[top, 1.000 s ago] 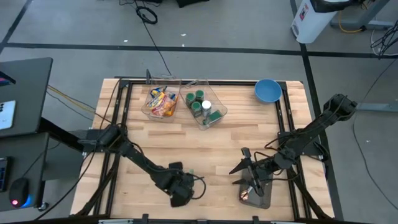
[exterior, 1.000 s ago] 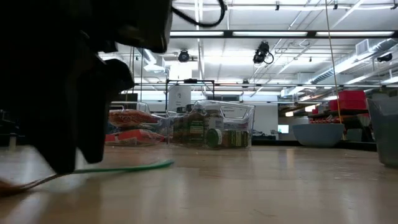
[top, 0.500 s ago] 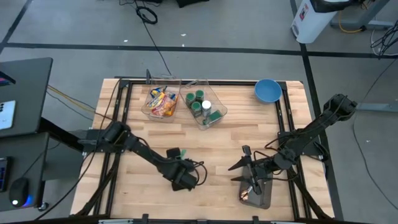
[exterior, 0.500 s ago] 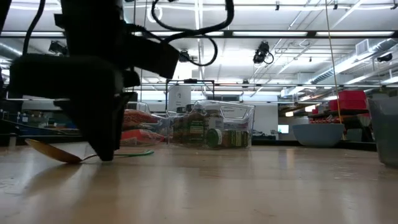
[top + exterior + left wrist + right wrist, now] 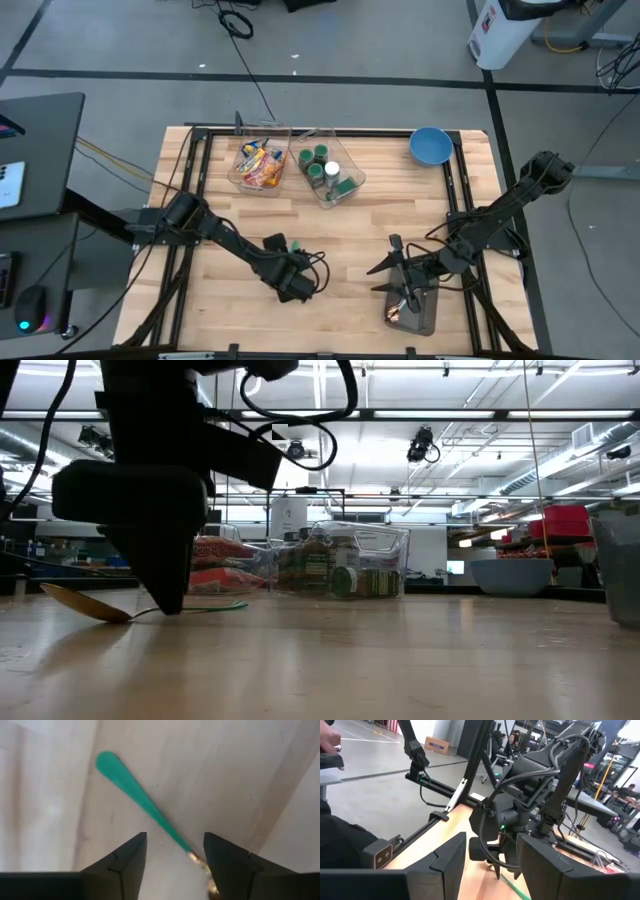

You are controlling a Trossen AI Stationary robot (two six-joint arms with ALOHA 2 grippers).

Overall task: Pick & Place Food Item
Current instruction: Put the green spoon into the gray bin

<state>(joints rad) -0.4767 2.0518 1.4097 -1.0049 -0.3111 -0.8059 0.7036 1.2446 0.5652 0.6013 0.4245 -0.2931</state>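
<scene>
A spoon (image 5: 145,805) with a green handle and a golden bowl (image 5: 85,603) lies flat on the wooden table near its front middle. My left gripper (image 5: 175,855) points down over it, open, one finger on each side of the neck where green meets gold. The high view shows this gripper (image 5: 292,285) just nearer than the green handle tip (image 5: 295,245). Food sits at the far side: snack packets in one clear bin (image 5: 260,165) and green cans in another (image 5: 330,175). My right gripper (image 5: 388,258) hangs open and level at the front right, with nothing between its fingers (image 5: 445,865). My left gripper comes at the spoon from above, its fingers across the neck (image 5: 187,851). The spoon lies flat on the table and its golden end runs under one finger (image 5: 220,865). Whether a finger touches the spoon, I cannot tell.
A blue bowl (image 5: 430,146) stands at the far right corner. A dark container (image 5: 412,318) sits at the front right, just nearer than my right gripper. Black rails (image 5: 200,180) frame the tabletop. Bare wood lies between the bins and the two grippers.
My left gripper has gone from the near edge toward the far edge and tipped more steeply down. The spoon has slid along the table the same way and lies farther from the near edge. Only the spoon has kept almost still over the last half second.
</scene>
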